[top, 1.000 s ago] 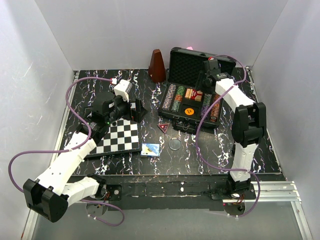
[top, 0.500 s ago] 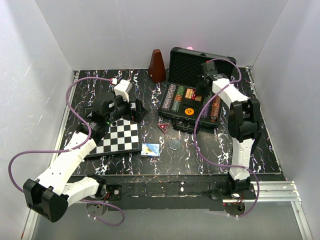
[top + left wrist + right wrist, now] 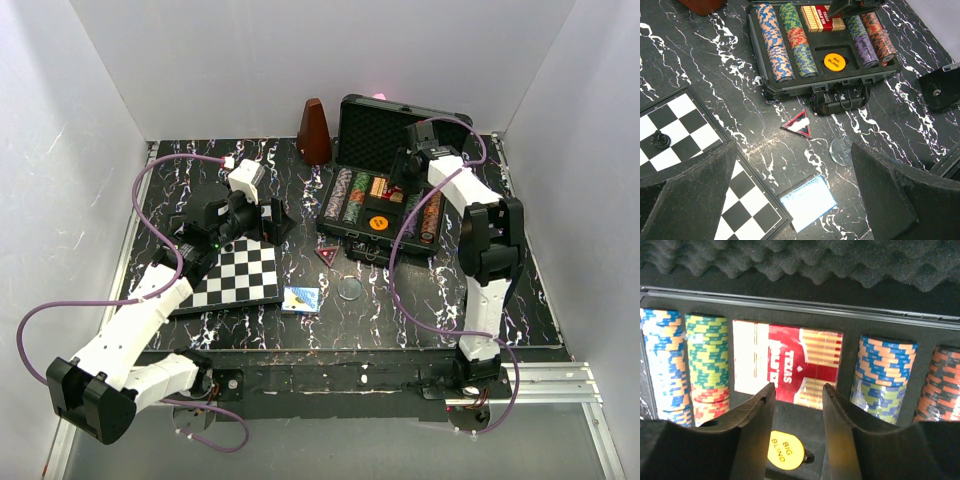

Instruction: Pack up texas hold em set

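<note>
Black case [image 3: 372, 125]: lid up, striped chip rows [image 3: 781, 50].
Right wrist alone shows you: red card box [image 3: 790, 365] lettering.
Left gripper [image 3: 794, 147], right gripper [image 3: 798, 387]: spread, empty.

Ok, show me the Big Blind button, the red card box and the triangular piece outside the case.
Big Blind button [image 3: 835, 61]: left wrist view, centre of its orange face.
red card box [image 3: 790, 362]: right wrist view, middle of its printed top.
triangular piece [image 3: 798, 124]: left wrist view, its centre.

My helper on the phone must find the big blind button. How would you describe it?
Look in the open black case at the back right of the table. The button lies in its middle pocket nearest the handle, in front of the red card box. It is the only flat orange disc, printed BIG BLIND, among striped chip stacks.
</note>
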`<state>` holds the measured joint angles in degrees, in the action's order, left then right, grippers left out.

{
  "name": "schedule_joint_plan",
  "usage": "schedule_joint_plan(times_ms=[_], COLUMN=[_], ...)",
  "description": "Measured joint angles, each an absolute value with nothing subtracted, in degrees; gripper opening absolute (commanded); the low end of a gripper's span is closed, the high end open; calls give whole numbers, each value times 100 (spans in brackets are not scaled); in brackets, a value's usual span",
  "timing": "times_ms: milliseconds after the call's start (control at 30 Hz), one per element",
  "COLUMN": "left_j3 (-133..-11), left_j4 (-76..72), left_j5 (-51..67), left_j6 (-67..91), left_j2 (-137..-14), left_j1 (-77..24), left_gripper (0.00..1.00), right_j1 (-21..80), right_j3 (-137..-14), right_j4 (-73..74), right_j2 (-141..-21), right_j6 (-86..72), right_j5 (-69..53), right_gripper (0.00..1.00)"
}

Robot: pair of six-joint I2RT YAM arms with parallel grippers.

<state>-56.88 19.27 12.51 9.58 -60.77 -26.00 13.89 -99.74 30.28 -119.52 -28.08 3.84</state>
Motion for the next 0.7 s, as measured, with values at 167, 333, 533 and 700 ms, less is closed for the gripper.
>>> schedule_joint_plan(times_ms=[167,333,533,700], left_j3=[-5688,-5686,-5686,-5494], left_j4=[1925,1887,1887,2056], left_j5=[1251,1284,1313,1194], left_j6=[958,980,1210,1214], left_j2=[-6077,-6077,-6274,-6261], left_j1=[-2600,-2600,-2600,-2596], left_gripper=[98,98,98,98], right_j1=[1431,1612,2196,2845], right_j3=[-9793,-9144,-7970,-6571], right_j4=[3063,2985,2875,2561], right_j2=[-11487,-10433,-8997,-7981], right_j6=[-2626,-2217,-1977,-1251], right_j5=[301,239,86,-379], right_gripper=[71,77,78,79])
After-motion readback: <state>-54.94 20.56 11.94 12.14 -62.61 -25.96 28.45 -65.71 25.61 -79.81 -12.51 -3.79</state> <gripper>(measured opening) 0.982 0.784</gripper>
